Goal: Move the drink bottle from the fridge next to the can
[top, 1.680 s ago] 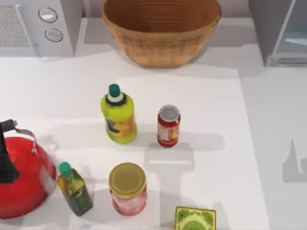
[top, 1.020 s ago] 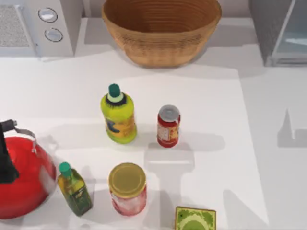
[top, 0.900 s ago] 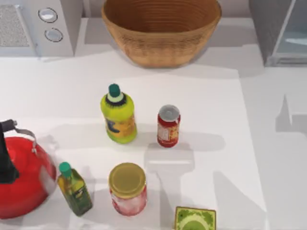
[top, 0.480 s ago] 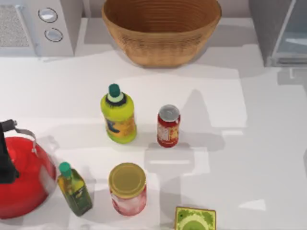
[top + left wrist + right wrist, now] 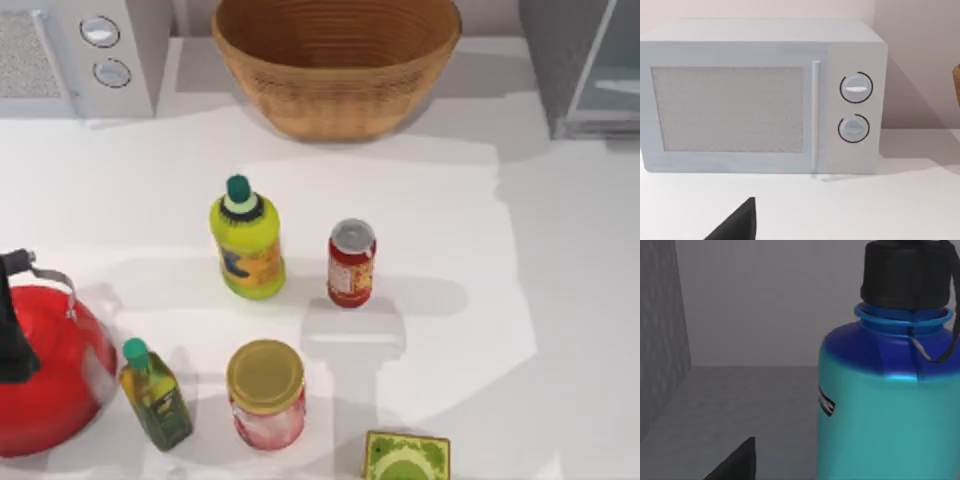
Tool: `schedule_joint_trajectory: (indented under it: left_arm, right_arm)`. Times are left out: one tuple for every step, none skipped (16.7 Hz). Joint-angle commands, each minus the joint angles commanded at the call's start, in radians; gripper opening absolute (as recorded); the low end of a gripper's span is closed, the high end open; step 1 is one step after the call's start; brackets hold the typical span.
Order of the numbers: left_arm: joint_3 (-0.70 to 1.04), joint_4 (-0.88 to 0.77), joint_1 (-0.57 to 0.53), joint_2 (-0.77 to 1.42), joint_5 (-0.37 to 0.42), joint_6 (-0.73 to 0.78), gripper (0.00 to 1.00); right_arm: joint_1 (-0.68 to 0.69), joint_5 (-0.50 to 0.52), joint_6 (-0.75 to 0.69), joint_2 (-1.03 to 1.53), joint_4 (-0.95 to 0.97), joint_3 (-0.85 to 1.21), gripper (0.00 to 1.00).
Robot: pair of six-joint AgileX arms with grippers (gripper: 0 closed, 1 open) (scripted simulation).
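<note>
Drink bottle (image 5: 890, 405) stands upright on the grey floor inside the fridge (image 5: 585, 65), close in front of the right tool (image 5: 735, 462), of which one dark finger shows; whether it is apart or together I cannot tell. Left tool (image 5: 735, 222) faces the microwave (image 5: 760, 95) at the far left. On the worktop (image 5: 560, 300), the can (image 5: 351, 262) stands right of the yellow-green bottle (image 5: 246, 240)

The drink bottle (image 5: 885, 405) apparently stands inside the fridge (image 5: 590, 65).
</note>
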Motion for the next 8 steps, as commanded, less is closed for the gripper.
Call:
schedule_joint_trajectory:
  left_arm:
    - [0.000, 0.000, 0.000, 0.000, 0.000, 0.000, 1.00]
    - [0.000, 0.000, 0.000, 0.000, 0.000, 0.000, 1.00]
    - [0.000, 0.000, 0.000, 0.000, 0.000, 0.000, 1.00]
    - [0.000, 0.000, 0.000, 0.000, 0.000, 0.000, 1.00]
    - [0.000, 0.000, 0.000, 0.000, 0.000, 0.000, 1.00]
    - [0.000, 0.000, 0.000, 0.000, 0.000, 0.000, 1.00]
    - [0.000, 0.000, 0.000, 0.000, 0.000, 0.000, 1.00]
    - [0.000, 0.000, 0.000, 0.000, 0.000, 0.000, 1.00]
  right_arm:
    - [-0.004, -0.003, 0.000, 0.032, 0.020, 0.018, 1.00]
    - [-0.007, -0.006, 0.000, 0.054, 0.033, 0.030, 1.00]
    - [-0.008, -0.007, 0.000, 0.064, 0.040, 0.036, 1.00]
    - [-0.008, -0.007, 0.000, 0.065, 0.040, 0.036, 1.00]
    - [-0.008, -0.007, 0.000, 0.065, 0.040, 0.036, 1.00]
    - [-0.008, -0.007, 0.000, 0.065, 0.040, 0.036, 1.00]
    - [-0.008, -0.007, 0.000, 0.065, 0.040, 0.036, 1.00]
    - [-0.002, -0.006, 0.000, 0.063, 0.038, 0.032, 1.00]
